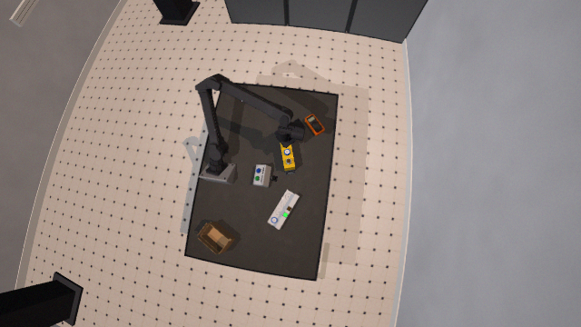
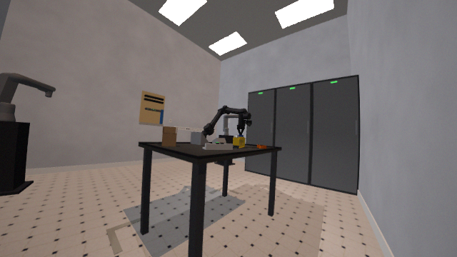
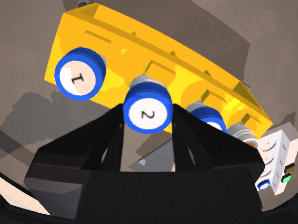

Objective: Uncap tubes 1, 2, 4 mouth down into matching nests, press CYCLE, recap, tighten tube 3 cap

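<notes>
My gripper is shut on the blue-rimmed cap 2, which sits over tube 2 in the yellow decapping station. Cap 1 is on tube 1. Cap 3 is on tube 3, partly behind a finger in the wrist view. Tube 4 has no cap. On the white cap tray, one cap lies in the nest 4 end; the other nests look empty. The green lamp is lit; the amber lamp is dark.
The key housing with the blue key and green key stands between the arm's base and the station. An orange meter lies beyond the gripper. A brown open box stands near a table corner.
</notes>
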`<state>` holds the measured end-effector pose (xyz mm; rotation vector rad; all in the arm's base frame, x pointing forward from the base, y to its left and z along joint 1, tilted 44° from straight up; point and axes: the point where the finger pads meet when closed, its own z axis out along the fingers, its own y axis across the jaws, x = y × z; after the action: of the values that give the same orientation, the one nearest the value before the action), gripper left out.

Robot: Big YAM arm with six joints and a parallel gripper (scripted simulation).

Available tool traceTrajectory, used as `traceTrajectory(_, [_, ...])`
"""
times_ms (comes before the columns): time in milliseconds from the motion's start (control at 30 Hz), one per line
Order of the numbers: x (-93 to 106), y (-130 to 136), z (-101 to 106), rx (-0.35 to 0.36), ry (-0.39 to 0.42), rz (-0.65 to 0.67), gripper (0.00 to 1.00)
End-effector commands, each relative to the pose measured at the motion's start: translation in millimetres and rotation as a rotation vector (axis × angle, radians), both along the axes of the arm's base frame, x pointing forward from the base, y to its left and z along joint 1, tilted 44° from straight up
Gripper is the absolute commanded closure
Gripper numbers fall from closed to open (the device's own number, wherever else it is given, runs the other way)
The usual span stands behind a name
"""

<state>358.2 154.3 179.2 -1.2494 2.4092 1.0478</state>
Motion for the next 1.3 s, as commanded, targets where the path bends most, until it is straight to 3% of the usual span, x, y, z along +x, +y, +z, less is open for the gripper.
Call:
traceTrajectory(0, [-0.6,8,-4,0.002,0.000,0.019,1.00])
traceTrajectory(67, [-1.5,9,-6,0.001,0.009,0.013,1.00])
traceTrajectory(100, [6.0,3,6,0.003,-0.022,0.004,0.51])
traceTrajectory(767, [6.0,3,6,0.003,-0.022,0.004,0.51])
traceTrajectory(800, [-1.5,9,-7,-0.004,0.037,-0.015,0.51])
traceTrajectory(867, [-1.6,10,-8,-0.014,0.093,-0.073,0.51])
traceTrajectory(933, [-1.6,10,-8,-0.014,0.093,-0.073,0.51])
traceTrajectory(1233, [-2.5,13,-9,-0.058,0.332,-0.331,0.51])
traceTrajectory(1267, [-2.5,13,-9,-0.058,0.332,-0.331,0.51])
